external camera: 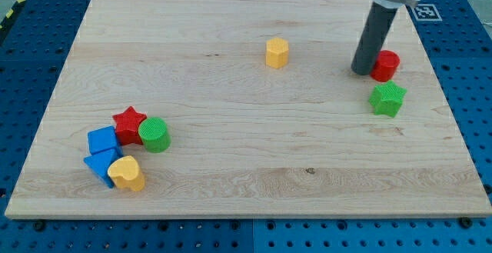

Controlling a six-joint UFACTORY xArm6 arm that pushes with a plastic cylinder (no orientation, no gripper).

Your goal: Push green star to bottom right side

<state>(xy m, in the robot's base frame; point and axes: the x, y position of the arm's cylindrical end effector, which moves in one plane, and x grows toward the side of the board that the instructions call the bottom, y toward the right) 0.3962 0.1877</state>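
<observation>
The green star [387, 99] lies on the wooden board at the view's right, a little above mid-height. A red cylinder [386, 65] sits just above it. My tip [360, 71] is down on the board right beside the red cylinder's left side, above and to the left of the green star, with a small gap to the star.
A yellow hexagonal block [277, 53] lies near the top centre. At the bottom left is a cluster: red star [129, 124], green cylinder [154, 135], blue cube [102, 141], blue triangle [100, 164], yellow heart [127, 174]. The board's right edge [453, 122] is near the star.
</observation>
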